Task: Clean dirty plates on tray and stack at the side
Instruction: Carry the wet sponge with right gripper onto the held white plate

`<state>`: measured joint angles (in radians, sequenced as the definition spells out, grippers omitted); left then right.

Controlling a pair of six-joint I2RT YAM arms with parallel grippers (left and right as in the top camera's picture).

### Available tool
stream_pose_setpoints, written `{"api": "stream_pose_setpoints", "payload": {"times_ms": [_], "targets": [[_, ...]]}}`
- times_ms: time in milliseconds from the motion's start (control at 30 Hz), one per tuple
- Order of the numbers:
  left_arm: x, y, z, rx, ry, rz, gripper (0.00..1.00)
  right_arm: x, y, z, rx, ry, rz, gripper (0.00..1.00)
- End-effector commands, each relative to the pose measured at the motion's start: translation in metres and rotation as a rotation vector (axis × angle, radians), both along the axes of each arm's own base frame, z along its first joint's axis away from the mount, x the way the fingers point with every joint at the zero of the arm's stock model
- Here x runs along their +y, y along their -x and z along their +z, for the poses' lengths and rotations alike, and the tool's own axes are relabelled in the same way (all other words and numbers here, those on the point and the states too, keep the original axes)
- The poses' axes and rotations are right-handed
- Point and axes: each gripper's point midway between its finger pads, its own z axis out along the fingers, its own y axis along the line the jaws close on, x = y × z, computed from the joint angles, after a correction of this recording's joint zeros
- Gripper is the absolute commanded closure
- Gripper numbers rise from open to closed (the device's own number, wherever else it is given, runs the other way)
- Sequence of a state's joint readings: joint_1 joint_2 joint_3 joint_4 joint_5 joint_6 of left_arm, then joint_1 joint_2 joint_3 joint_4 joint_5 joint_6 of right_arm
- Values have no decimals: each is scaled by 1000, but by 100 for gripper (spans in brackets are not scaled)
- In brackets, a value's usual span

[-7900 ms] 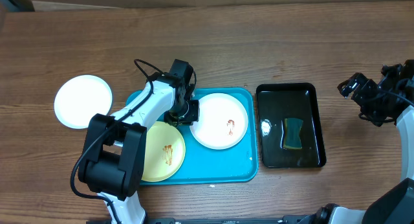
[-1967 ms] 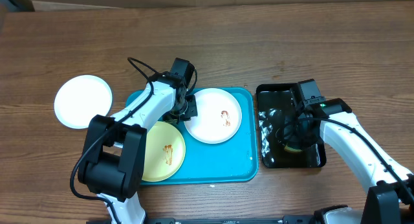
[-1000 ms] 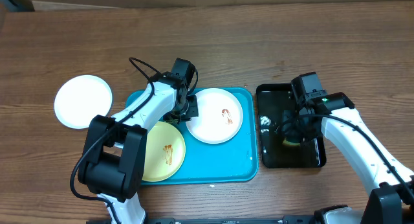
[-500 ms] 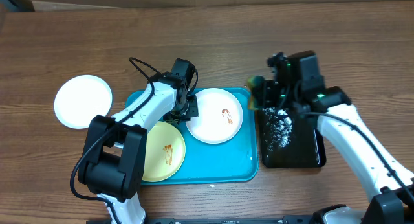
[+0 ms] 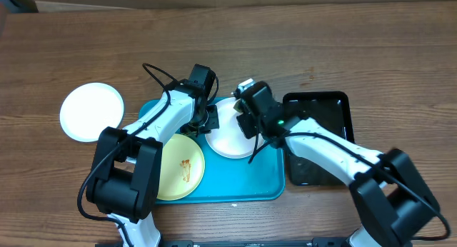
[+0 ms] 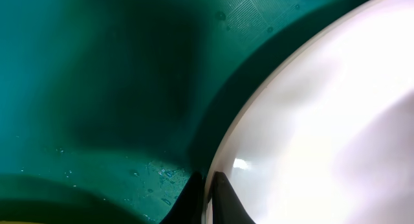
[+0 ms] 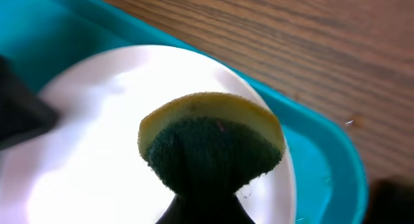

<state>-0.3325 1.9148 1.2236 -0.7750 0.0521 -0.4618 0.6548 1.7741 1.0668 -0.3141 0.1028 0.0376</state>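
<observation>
Right gripper point(image 7: 206, 208): jaws clenched on a sponge point(image 7: 210, 143), green scrub side facing the wrist camera, yellow edge away from it.
- White plate point(image 7: 97, 166) lies directly under the sponge, flat in the far right part of the blue tray point(image 7: 323, 166). Cannot tell whether sponge and plate touch.
- Right arm reaches in from the right across the black tray point(image 5: 335, 108), wrist tipped down over the plate.
- Any smear on this plate is hidden under the arm in the overhead view.

Left gripper point(image 6: 208, 197): jaws pinched on the plate's left rim, steadying it. Forearm runs diagonally over the tray's left half.

Judgement: the next move is a wiping stroke, pressed straight down.

Yellow plate point(image 5: 178, 167): smeared, near left on the tray. Another white plate point(image 5: 91, 111) sits on the table, left of the tray.
</observation>
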Motion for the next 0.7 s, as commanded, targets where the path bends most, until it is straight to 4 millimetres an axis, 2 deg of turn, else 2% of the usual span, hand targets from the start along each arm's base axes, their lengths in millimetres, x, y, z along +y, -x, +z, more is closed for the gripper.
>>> {"api": "stream_pose_setpoints", "payload": {"times_ms": [0,133,267,300,367,400,433,533,667], "targets": [[6,2,-6,8,-28,14,96,-11,-18,8,-106,116,19,96],[6,2,-6,7,-28,14,95,-2,-13,0,-99,139,143,96],[6,2,-6,7,-28,14,95,-1,-14,0,-105,135,154,96],[6,2,-6,8,-28,14,95,-1,-14,0,-104,135,154,93],[6,2,-6,8,-29,14,95,-1,-14,0,-103,136,153,54],[6,2,-6,8,-29,14,95,-1,-14,0,-103,136,153,38],[6,2,-6,8,-28,14,95,-1,-14,0,-104,136,153,32],[6,2,-6,8,-29,14,95,-2,-15,0,-106,138,148,28],[6,2,-6,8,-29,14,95,-8,-17,-1,-87,122,103,29]]}}
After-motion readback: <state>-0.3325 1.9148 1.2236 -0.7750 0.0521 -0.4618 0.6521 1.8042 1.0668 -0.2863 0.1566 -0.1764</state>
